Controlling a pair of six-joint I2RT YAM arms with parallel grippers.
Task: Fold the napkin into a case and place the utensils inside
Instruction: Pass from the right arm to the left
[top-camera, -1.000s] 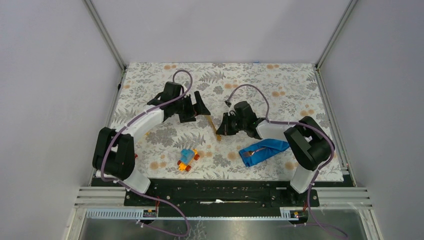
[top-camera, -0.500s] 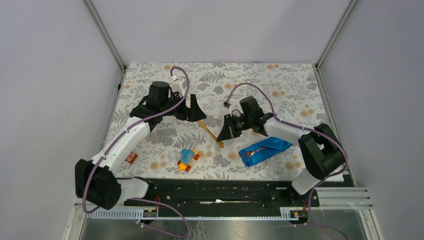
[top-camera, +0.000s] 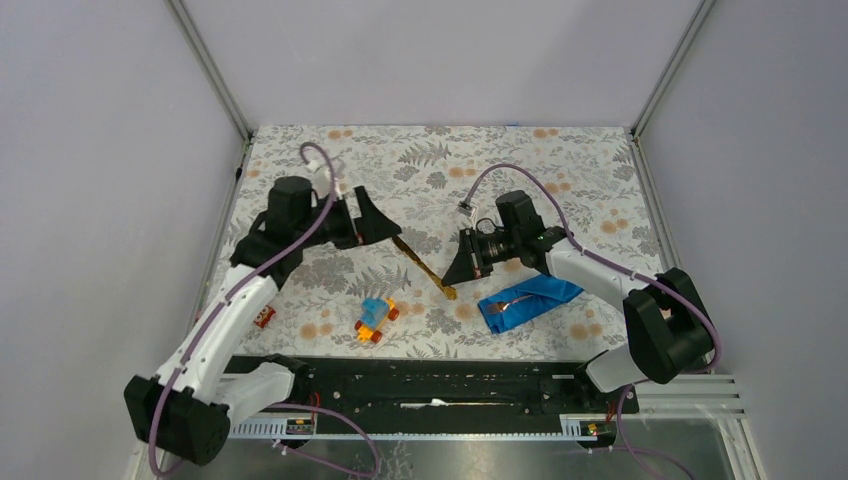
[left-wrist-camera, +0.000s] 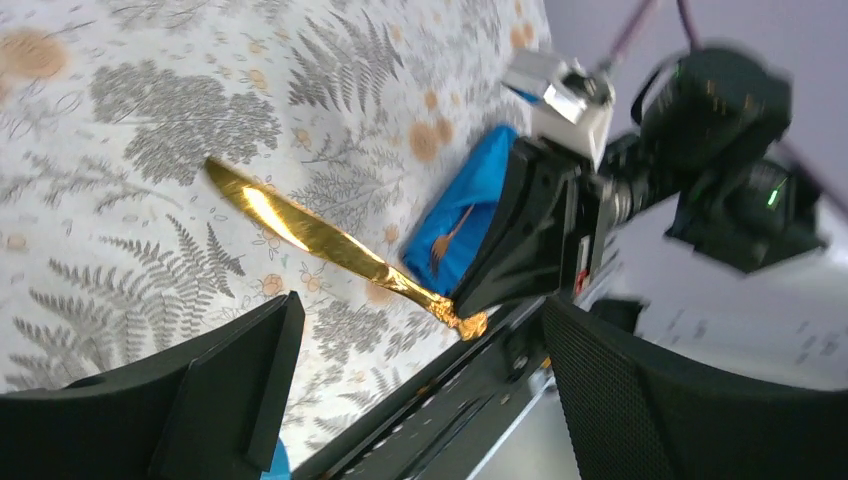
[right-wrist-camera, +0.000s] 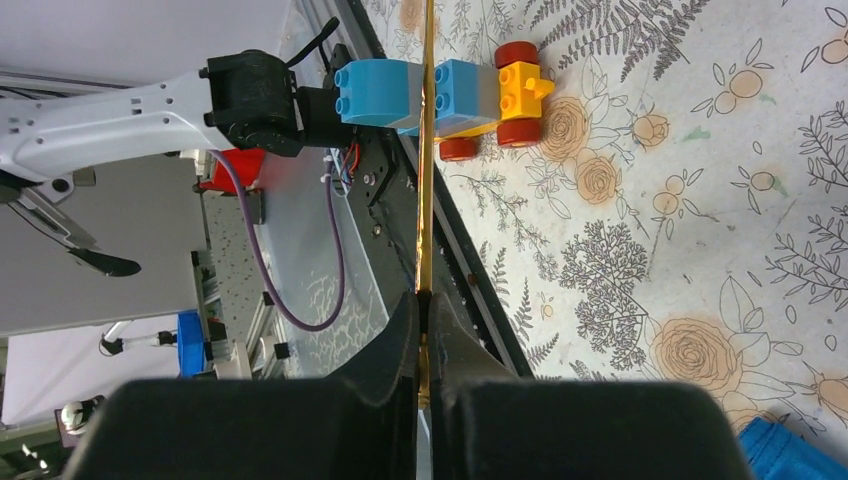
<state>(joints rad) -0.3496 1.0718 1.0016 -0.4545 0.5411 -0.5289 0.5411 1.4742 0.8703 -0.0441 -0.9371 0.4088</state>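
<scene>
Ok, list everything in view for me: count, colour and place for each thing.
knife: one, golden, mid-table, handle end in the right gripper
fork: one, golden, lying on the napkin
napkin: one, bright blue, folded, near right of the table
toy car: one, blue and orange with red wheels, near edge, centre
snack packet: one, red, near left, beside the left arm
table cover: one, white with grey ferns and orange flowers, over the whole table
left gripper: one, black, open and empty, by the knife's blade tip
right gripper: one, black, shut on the knife
</scene>
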